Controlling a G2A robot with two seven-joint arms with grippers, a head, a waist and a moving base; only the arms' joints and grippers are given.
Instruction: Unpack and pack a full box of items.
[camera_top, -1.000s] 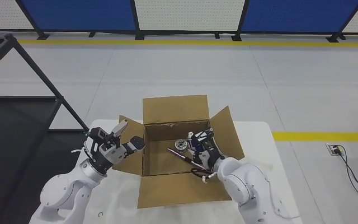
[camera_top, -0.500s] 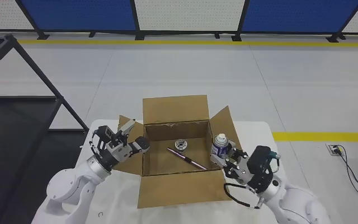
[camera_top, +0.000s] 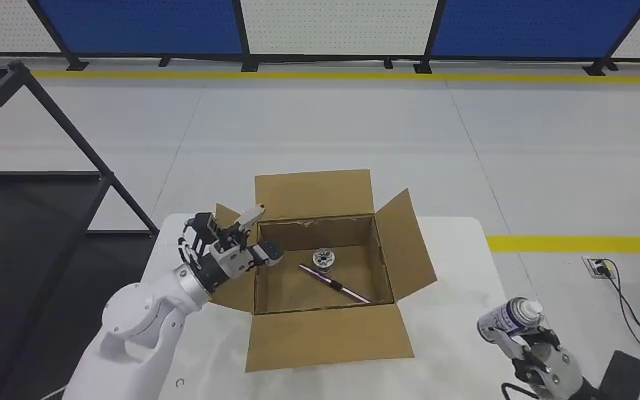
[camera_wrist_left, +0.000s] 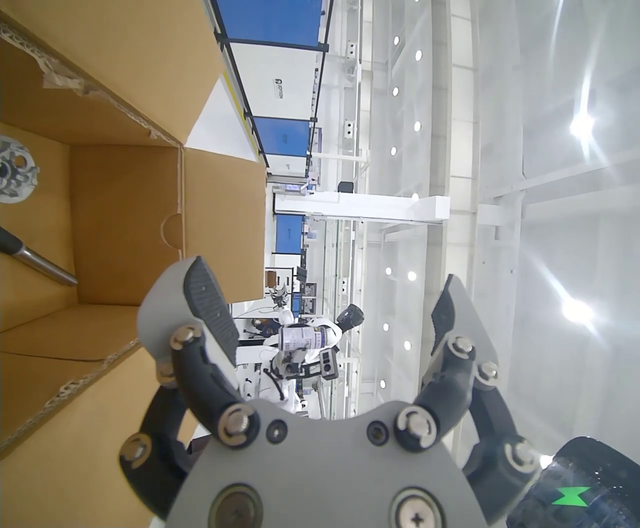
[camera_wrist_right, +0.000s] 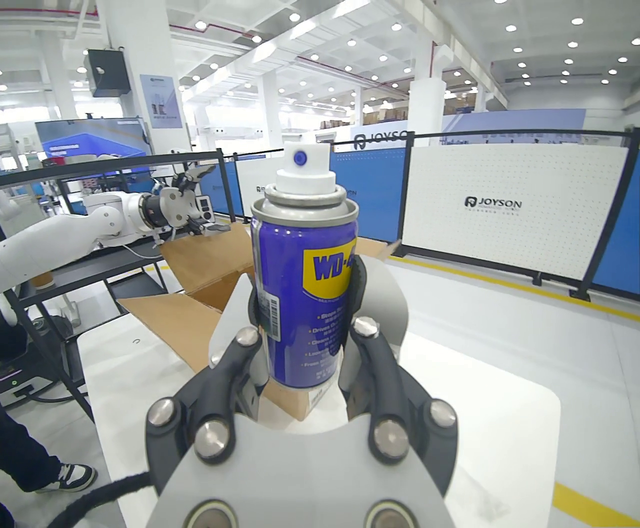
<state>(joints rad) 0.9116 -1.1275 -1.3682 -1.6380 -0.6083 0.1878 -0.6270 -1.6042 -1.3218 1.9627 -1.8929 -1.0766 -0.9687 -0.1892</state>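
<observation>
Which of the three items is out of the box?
The spray can, held upright in the right gripper, clear of the box; the round metal part and slim rod lie on its floor.

Right gripper (camera_wrist_right: 305, 305) is carrying the can (camera_top: 510, 320) up and out of the box (camera_top: 315, 195). It is swinging it over the right flap and away to the table's (camera_top: 455, 250) right edge, near the front corner. Left gripper (camera_top: 258, 235) is edging in from the table's left edge and is now crossing the box's left flap toward the left wall.
</observation>
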